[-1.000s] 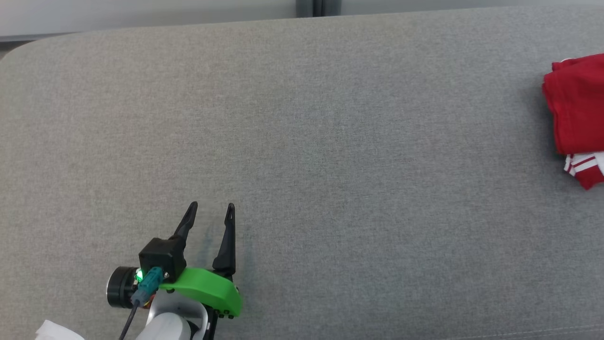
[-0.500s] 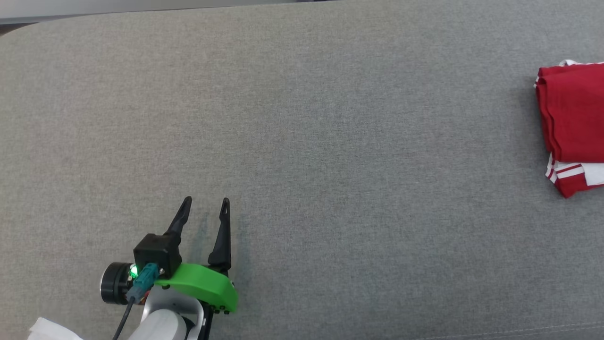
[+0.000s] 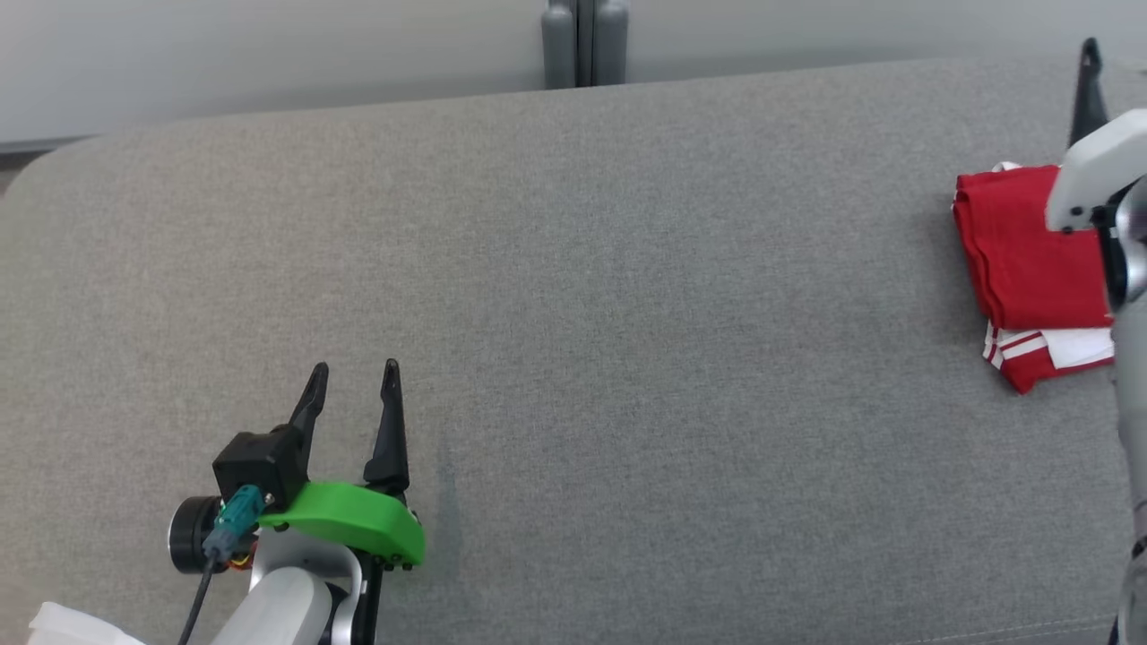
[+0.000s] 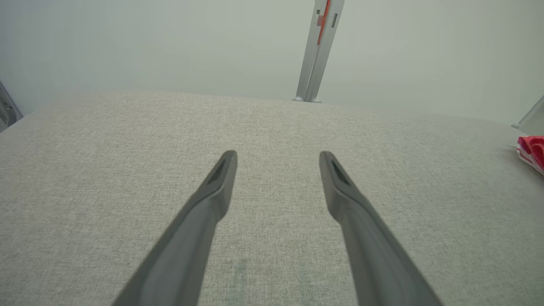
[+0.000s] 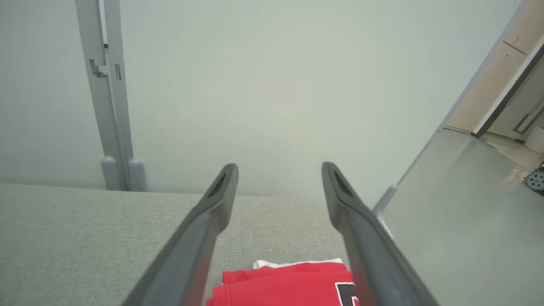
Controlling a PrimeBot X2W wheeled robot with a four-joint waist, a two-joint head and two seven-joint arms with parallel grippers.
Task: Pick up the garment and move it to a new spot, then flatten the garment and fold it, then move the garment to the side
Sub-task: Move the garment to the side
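The garment (image 3: pixel 1021 260) is red with white striped trim and lies folded at the far right of the grey padded table (image 3: pixel 627 313). My right arm hangs over its right side, with one dark finger (image 3: pixel 1090 90) pointing past its far edge. In the right wrist view my right gripper (image 5: pixel 278 168) is open and holds nothing, and the garment (image 5: pixel 289 282) lies below between the fingers. My left gripper (image 3: pixel 356 367) is open at the lower left, far from the garment. The left wrist view shows the left gripper (image 4: pixel 277 154) over bare cloth, with the garment (image 4: pixel 531 151) at the right edge.
A grey post (image 3: pixel 582 45) stands against the pale wall behind the table's far edge. The table's right edge runs just beyond the garment, with grey floor (image 5: pixel 467 221) past it. A white object (image 3: pixel 72 627) sits at the lower left corner.
The head camera has swung, so the whole picture shifted. My right arm has come into the head view at the right edge, over the garment. The left gripper stays open and has risen a little.
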